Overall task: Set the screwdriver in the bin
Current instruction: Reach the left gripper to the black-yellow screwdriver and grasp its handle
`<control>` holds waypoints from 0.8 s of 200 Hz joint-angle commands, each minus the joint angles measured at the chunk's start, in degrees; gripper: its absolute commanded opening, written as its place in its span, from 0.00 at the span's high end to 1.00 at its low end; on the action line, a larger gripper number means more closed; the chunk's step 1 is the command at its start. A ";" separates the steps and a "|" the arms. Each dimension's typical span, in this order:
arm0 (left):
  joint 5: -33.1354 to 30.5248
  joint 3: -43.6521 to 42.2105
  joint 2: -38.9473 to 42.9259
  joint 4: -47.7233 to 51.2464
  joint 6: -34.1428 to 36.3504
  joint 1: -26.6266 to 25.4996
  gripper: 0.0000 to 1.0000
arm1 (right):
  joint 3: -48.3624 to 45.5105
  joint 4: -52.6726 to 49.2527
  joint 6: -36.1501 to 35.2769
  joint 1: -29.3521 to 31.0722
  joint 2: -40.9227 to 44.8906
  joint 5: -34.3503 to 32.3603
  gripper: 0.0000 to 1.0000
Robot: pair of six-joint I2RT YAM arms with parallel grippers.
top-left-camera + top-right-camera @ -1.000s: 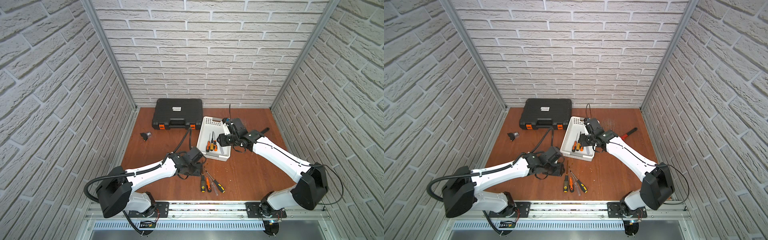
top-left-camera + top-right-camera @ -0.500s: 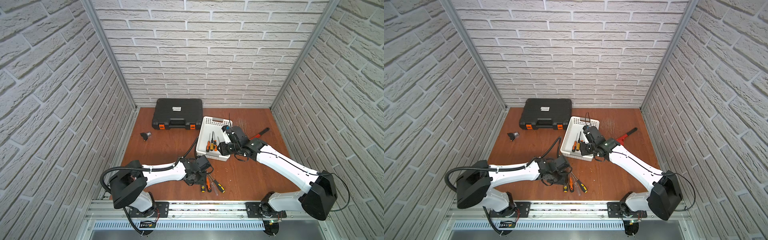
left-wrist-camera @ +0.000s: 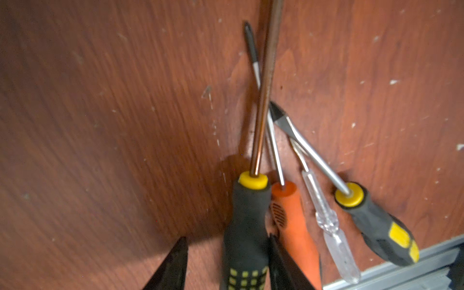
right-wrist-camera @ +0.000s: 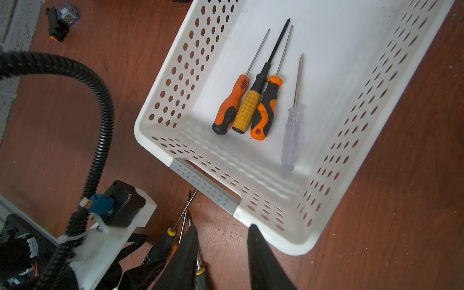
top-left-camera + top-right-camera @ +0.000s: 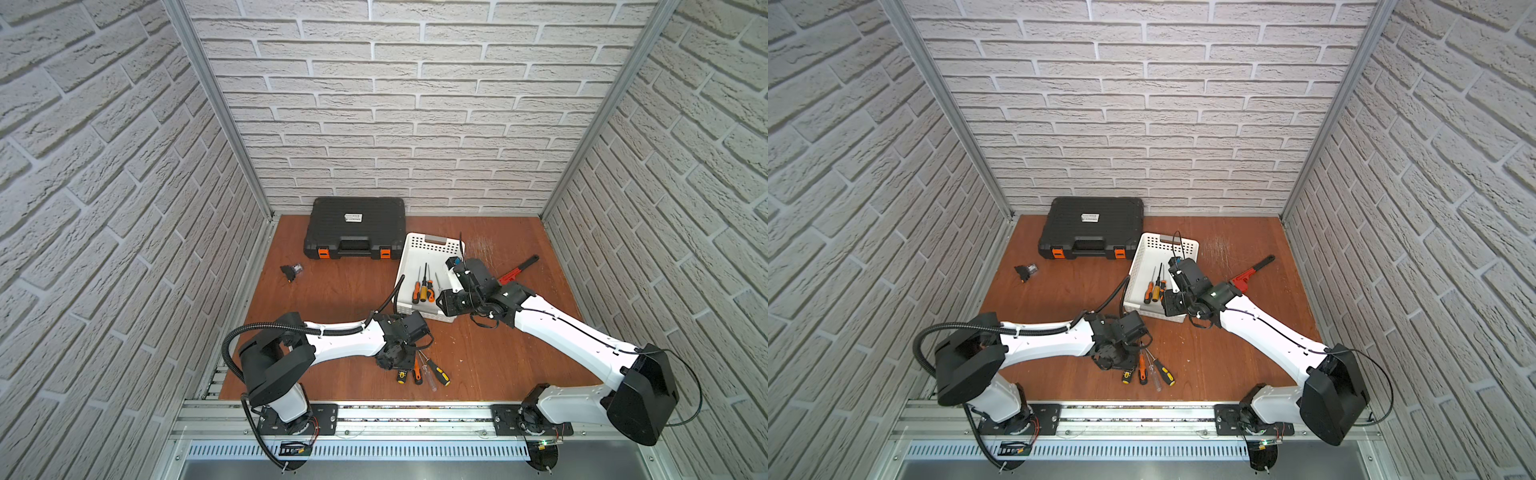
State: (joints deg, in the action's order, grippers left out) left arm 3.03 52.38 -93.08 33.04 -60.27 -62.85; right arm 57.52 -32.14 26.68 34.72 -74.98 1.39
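Left wrist view is showing the left gripper (image 3: 227, 241) lowered over the black-and-yellow screwdriver (image 3: 247, 226) lying on the table (image 3: 100, 125) outside the bin (image 4: 160, 100), jaws narrowing but not yet gripping its handle; the right gripper (image 4: 222, 231), spread and empty, is backing off; pickup is beginning.

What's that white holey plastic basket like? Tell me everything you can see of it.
The white rectangular plastic basket, walls pierced by rows of oval holes, has a grey rim strip at each end. It sits upright on the brown wooden table. Inside lie three orange or yellow-handled screwdrivers side by side and a clear-handled one apart.
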 commanded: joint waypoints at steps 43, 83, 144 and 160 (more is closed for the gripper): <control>-2.98 0.39 -2.02 3.54 -0.85 -1.64 0.64 | -1.79 3.83 1.27 0.27 1.36 0.78 0.65; -5.13 -0.11 -2.21 5.08 -1.15 -2.01 0.89 | -0.15 2.66 0.32 0.32 0.60 0.83 0.65; -15.04 -3.56 13.73 13.02 -3.77 -1.04 0.94 | 2.29 2.83 -0.12 0.26 -0.86 0.31 0.65; -16.45 -2.72 17.54 16.26 -1.43 1.60 0.93 | 4.92 0.09 -2.55 0.26 -1.13 -1.77 0.65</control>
State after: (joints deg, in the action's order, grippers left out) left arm -7.33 48.97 -81.34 42.48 -63.07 -64.12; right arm 58.11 -30.92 26.83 34.72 -75.88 1.96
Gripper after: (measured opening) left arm 0.275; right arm 0.349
